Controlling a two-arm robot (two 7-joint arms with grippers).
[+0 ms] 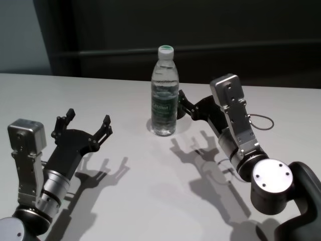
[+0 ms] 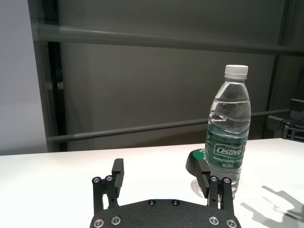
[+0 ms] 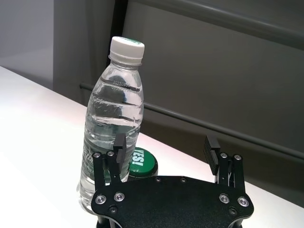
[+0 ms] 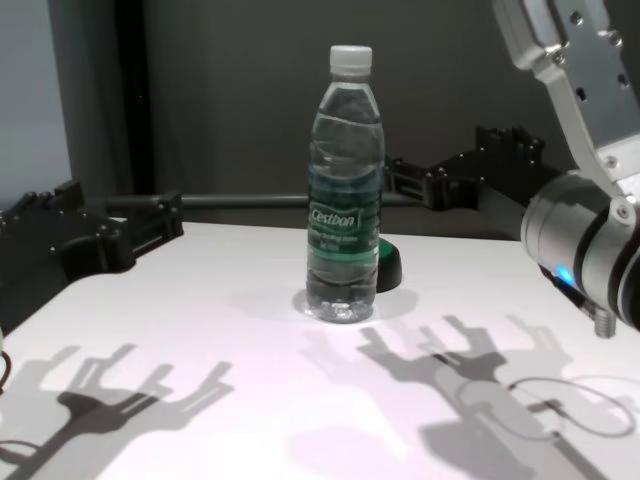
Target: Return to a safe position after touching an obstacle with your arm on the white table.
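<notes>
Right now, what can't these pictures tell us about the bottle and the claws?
- Touching: in the head view the right claw is partly behind the bottle, so contact cannot be judged.
- Green-topped dome: mostly hidden by the bottle in the head view.
- Left claw: open, clear of the bottle, over the white table.

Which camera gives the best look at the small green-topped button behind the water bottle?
The right wrist view: the green-topped button shows its top with white lettering, beside the bottle. The left wrist view shows only part of it behind that gripper's finger, the chest view only a sliver, and the head view hides it.
</notes>
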